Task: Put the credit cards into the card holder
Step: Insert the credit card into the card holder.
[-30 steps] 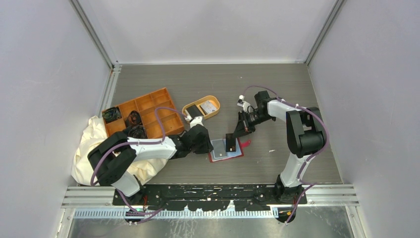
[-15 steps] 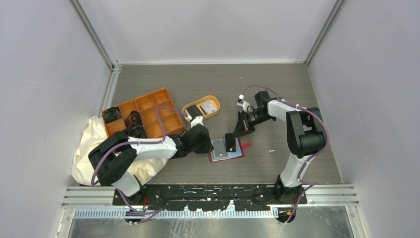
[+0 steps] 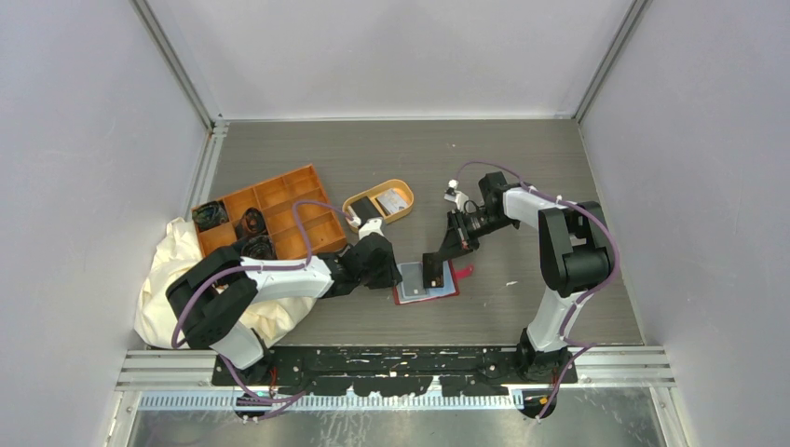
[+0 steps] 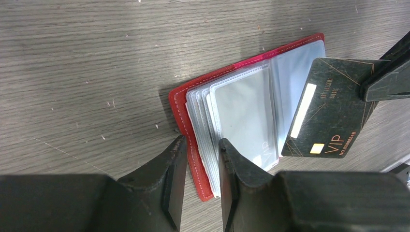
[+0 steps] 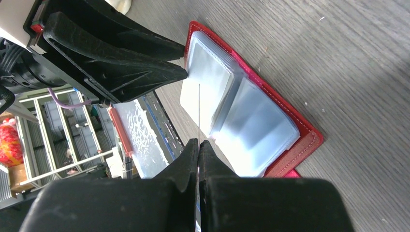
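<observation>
The red card holder (image 3: 453, 279) lies open on the table, grey-clear sleeves (image 4: 241, 101) up. My left gripper (image 4: 202, 142) is closed on its left edge, with the red cover and the sleeve stack between the fingers. A black credit card (image 4: 329, 108) marked VIP is pinched in my shut right gripper (image 5: 198, 142). It hangs tilted just over the holder's right page (image 5: 261, 125). In the right wrist view this card (image 5: 198, 111) shows edge-on as a thin line. Two more credit cards, one dark (image 3: 359, 207) and one pale (image 3: 394, 199), lie in the tan dish.
The oval tan dish (image 3: 406, 212) stands behind the holder. The orange compartment tray (image 3: 279, 209), with dark items in some bins, is at the left. A cream cloth (image 3: 168, 279) lies under the left arm. The left gripper (image 3: 396, 276) and right gripper (image 3: 445, 251) are close together over the holder.
My right gripper has eased a little to the left with the black card. The left gripper and the holder have stayed put.
</observation>
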